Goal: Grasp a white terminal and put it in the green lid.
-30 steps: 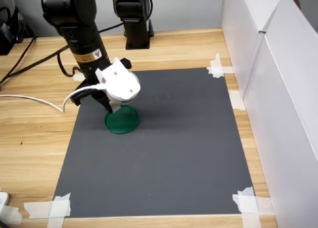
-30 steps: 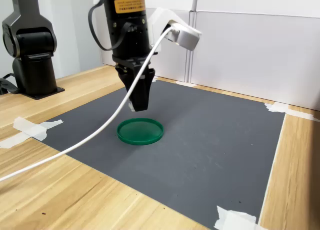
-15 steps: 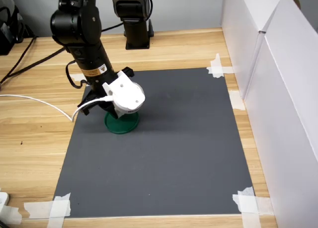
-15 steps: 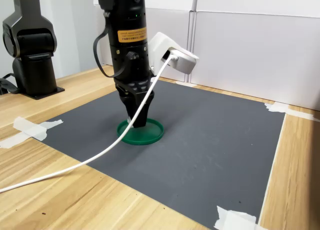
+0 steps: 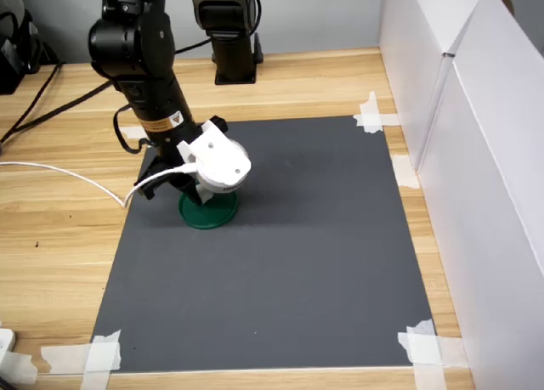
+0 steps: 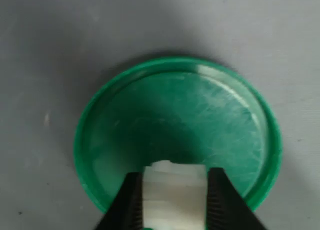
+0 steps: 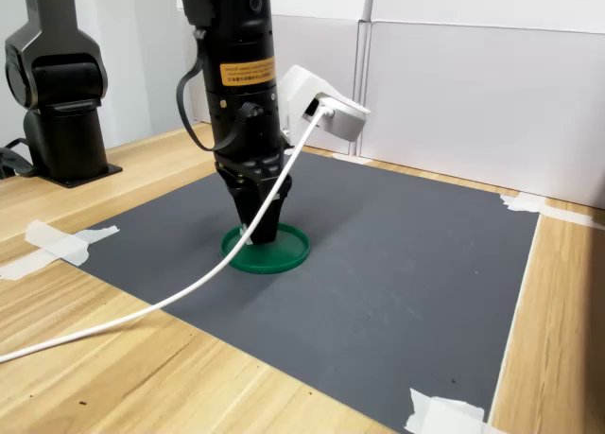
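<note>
The claw [image 6: 172, 202] releases the white terminal [image 6: 173, 197] between narrowly spread fingers, low inside the green lid [image 6: 220, 120].

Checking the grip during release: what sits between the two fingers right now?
In the wrist view, the white terminal sits between the two dark fingers, just over the green lid.

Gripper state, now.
Gripper: opening to release the white terminal, low over the green lid.

gripper [image 7: 258, 234] | lowered into green lid [image 7: 284, 257] | releasing white terminal [image 6: 174, 190]
</note>
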